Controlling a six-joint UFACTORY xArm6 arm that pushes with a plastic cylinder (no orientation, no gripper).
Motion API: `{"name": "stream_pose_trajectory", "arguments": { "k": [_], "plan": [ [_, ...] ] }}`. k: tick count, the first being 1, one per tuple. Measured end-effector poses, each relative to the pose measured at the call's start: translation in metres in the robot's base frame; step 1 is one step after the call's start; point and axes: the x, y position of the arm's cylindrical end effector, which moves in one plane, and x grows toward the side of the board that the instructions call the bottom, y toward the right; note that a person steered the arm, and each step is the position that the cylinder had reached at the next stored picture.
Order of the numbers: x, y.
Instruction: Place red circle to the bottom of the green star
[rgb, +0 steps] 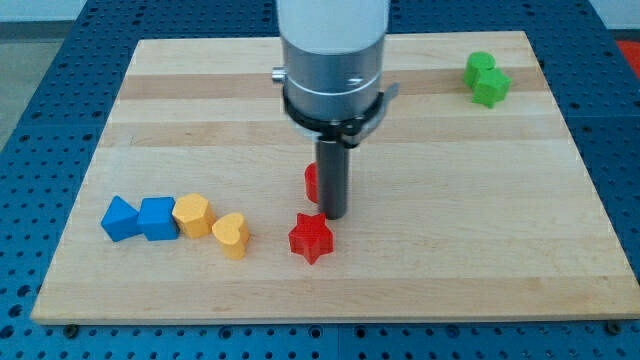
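Observation:
The red circle lies near the board's middle, mostly hidden behind my rod. My tip sits right against its near side. A red star lies just below and left of the tip. Two green blocks touch at the view's top right: the lower one looks star-like, and the shape of the upper one is unclear. They are far to the upper right of the tip.
A wooden board sits on a blue perforated table. At the lower left is a row of blocks: a blue block, a blue cube, a yellow block and a yellow heart.

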Motion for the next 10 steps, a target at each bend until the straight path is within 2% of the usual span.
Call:
{"name": "stream_pose_trajectory", "arguments": {
  "k": [2, 3, 5, 7, 9, 10],
  "plan": [
    [-0.001, -0.112],
    [-0.021, -0.097],
    [-0.033, 0.046],
    [-0.024, 0.044],
    [-0.074, 0.165],
    [-0.062, 0.147]
  ]
}}
